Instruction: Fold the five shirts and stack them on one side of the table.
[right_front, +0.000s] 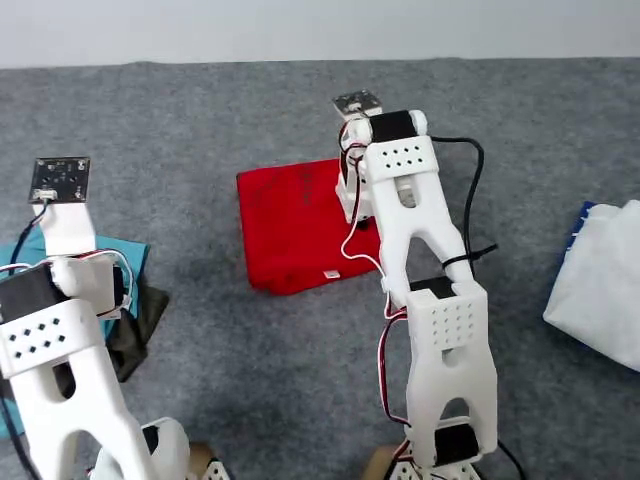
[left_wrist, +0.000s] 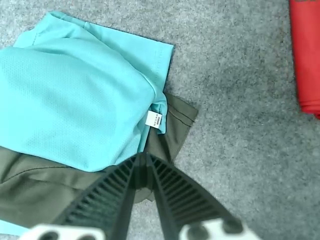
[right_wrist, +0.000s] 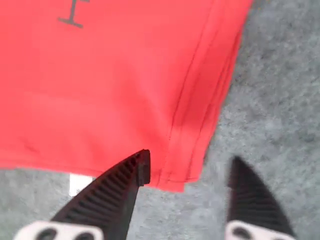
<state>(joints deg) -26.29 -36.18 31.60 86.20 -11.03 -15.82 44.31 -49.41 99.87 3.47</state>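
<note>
A folded red shirt lies in the middle of the grey table. My right gripper is open and low over its near right corner. One finger stands over the red cloth and the other over the bare carpet beside it. At the left, a teal shirt lies on top of a dark olive shirt, both loosely folded. My left gripper hangs shut above the edge of that pile, holding nothing.
A white garment with a bit of blue cloth behind it lies at the table's right edge. A white tag sticks out from under the red shirt. Bare grey carpet stretches along the back.
</note>
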